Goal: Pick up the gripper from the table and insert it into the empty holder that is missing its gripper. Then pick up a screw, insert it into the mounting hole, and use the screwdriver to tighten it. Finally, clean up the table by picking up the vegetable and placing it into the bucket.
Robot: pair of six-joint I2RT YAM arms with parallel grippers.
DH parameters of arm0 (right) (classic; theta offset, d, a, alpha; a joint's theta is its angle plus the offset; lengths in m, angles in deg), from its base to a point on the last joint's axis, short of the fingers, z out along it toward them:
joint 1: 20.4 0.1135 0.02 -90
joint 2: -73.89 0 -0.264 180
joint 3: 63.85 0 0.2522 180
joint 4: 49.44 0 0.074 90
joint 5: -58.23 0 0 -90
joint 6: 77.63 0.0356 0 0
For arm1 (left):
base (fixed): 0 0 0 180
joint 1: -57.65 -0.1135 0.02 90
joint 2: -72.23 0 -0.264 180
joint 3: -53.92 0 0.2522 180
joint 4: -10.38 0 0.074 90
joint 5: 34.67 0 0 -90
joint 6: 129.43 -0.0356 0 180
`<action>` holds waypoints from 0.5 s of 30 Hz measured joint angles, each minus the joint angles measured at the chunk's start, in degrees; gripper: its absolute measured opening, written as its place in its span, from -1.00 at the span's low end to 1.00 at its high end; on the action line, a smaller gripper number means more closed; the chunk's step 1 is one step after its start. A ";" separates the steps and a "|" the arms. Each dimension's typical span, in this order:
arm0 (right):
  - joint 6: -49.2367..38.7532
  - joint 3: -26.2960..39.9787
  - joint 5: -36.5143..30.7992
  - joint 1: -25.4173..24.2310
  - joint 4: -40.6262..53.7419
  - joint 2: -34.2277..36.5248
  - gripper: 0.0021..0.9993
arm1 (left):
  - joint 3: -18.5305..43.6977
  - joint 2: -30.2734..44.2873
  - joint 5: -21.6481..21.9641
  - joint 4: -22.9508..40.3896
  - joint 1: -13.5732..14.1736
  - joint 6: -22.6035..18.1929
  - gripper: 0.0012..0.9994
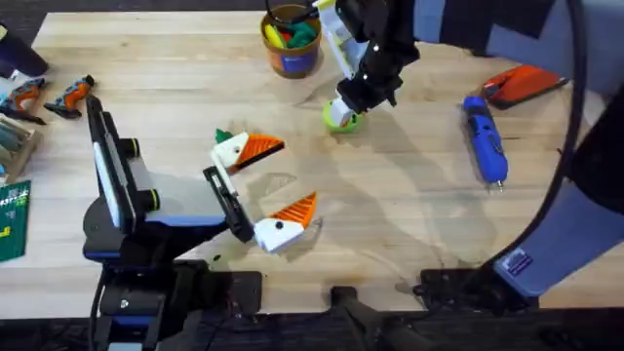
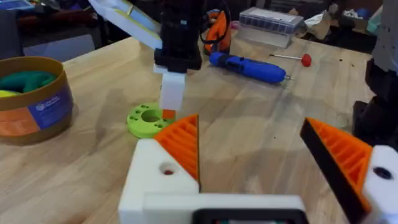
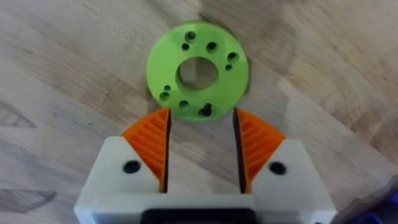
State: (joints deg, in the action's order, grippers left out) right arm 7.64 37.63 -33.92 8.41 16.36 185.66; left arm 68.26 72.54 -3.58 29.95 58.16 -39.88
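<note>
The right end effector (image 3: 200, 149), white blocky mounts with orange ribbed tips, hung at the upper middle of the overhead frame over a lime-green round plastic disc with holes (image 3: 198, 70); its fingers stood apart, their tips at the disc's near edge, nothing between them; whether they touched the disc could not be told. In the overhead view the white finger mount hid the middle of that disc (image 1: 340, 119), much of the green showing around it.

The left end effector (image 1: 271, 190) lay at the centre of the overhead frame, its two orange-tipped white fingers spread wide and empty; in its wrist view both fingers were cut off by the lower edge.

The small round bucket with a yellow-orange rim and blue label (image 1: 291, 41) stood at the top centre, partly cut by the frame edge, colourful toys inside it. The blue pen-shaped screwdriver (image 1: 486, 139) lay on the pale wooden surface (image 1: 409, 205) at the right, just below a red and black object (image 1: 522, 84) that was hard to identify. A small dark-green bit (image 1: 224, 136) peeked out beside the upper left finger, mostly hidden, too small to name surely.
</note>
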 joint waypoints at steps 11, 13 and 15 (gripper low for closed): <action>0.03 0.11 -0.22 -0.02 -1.04 1.07 -0.16 | 0.00 -0.01 0.00 0.00 -0.01 0.00 0.97; 0.04 0.13 -0.24 -0.02 -1.04 1.65 -0.17 | 0.00 0.00 0.00 0.00 0.00 0.00 0.97; 0.02 0.13 -0.23 -0.02 -1.05 2.07 -0.27 | 0.00 0.00 0.00 0.00 -0.02 0.00 0.97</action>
State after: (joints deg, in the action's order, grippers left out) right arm 7.66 37.76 -34.15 8.39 15.31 187.73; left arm 68.26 72.54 -3.58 29.95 58.14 -39.88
